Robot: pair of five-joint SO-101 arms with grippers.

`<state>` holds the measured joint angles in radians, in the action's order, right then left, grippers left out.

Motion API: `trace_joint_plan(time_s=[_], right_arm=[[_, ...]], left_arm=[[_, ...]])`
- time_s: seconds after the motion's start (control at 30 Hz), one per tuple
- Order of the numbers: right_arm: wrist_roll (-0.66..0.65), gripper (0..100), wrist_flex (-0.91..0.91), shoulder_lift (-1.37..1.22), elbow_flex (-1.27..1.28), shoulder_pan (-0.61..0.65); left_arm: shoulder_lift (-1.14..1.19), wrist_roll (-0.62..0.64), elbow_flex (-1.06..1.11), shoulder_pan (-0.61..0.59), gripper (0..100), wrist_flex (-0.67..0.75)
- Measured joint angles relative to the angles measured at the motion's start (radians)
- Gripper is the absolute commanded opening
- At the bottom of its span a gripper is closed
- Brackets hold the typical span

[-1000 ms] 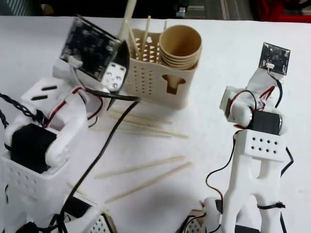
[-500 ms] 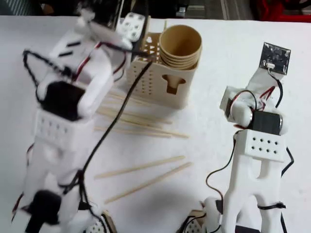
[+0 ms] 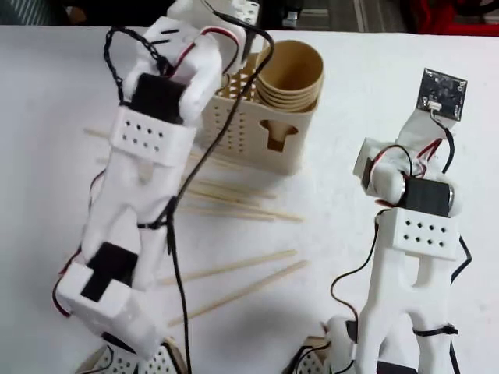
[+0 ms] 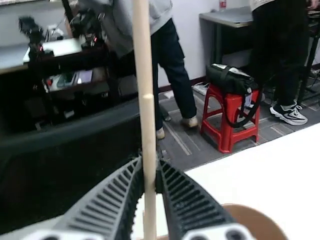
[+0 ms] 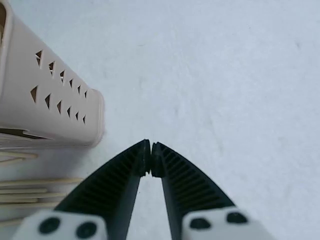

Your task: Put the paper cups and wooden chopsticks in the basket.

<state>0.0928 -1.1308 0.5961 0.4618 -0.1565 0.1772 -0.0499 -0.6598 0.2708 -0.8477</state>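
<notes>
A cream perforated basket (image 3: 257, 128) stands at the table's far middle, holding a stack of paper cups (image 3: 290, 74) and some upright chopsticks. My left arm (image 3: 152, 148) stretches over the basket's left side. Its gripper (image 4: 149, 167) is shut on a wooden chopstick (image 4: 141, 75) that stands upright, above the brown cup rim (image 4: 247, 220). Several loose chopsticks (image 3: 230, 204) lie on the table in front of the basket, and two more (image 3: 234, 269) lie nearer. My right gripper (image 5: 150, 152) is shut with nothing in it, just above the table beside the basket's corner (image 5: 50, 100).
The right arm (image 3: 409, 210) stands folded at the right side of the table. One chopstick tip (image 3: 97, 134) pokes out left of the left arm. Chopstick ends (image 5: 35, 192) lie near the basket. White table surface stretches right of the basket.
My left arm has risen from low on the left and stretched forward over the basket, carrying the chopstick upright. The right arm has not moved.
</notes>
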Motion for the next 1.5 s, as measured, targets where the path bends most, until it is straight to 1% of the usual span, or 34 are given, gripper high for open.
trace_joint_plan(time_s=[0.1,0.3,0.5,0.7,0.83,0.9,0.97,1.03,1.07,1.17,1.33,1.5], right_arm=[[0.0,1.9,0.0,0.0,0.0,0.0],[0.0,1.9,0.0,0.0,0.0,0.0],[0.0,1.9,0.0,0.0,0.0,0.0],[0.0,1.9,0.0,0.0,0.0,0.0],[0.0,1.9,0.0,0.0,0.0,0.0],[0.0,2.0,0.0,0.0,0.0,0.0],[0.0,2.0,0.0,0.0,0.0,0.0],[0.0,2.0,0.0,0.0,0.0,0.0],[0.0,2.0,0.0,0.0,0.0,0.0],[0.0,2.0,0.0,0.0,0.0,0.0],[0.0,2.0,0.0,0.0,0.0,0.0],[0.0,2.0,0.0,0.0,0.0,0.0]], left_arm=[[0.006,0.02,0.017,-0.031,2,-0.011],[0.006,0.04,0.147,-0.077,2,-0.012],[0.006,0.041,0.258,-0.077,2,-0.009],[0.006,0.043,0.393,-0.077,2,0.06],[0.006,0.044,0.422,-0.077,3,0.069],[0.006,0.044,0.422,-0.077,5,0.069],[0.006,0.044,0.422,-0.077,12,0.066],[0.006,0.043,0.423,-0.077,17,0.044],[0.005,0.043,0.423,-0.077,19,0.029],[-0.018,0.043,0.423,-0.075,19,-0.031],[-0.132,0.041,0.423,-0.075,19,-0.123],[-0.298,-0.021,0.428,-0.084,19,-0.232]])
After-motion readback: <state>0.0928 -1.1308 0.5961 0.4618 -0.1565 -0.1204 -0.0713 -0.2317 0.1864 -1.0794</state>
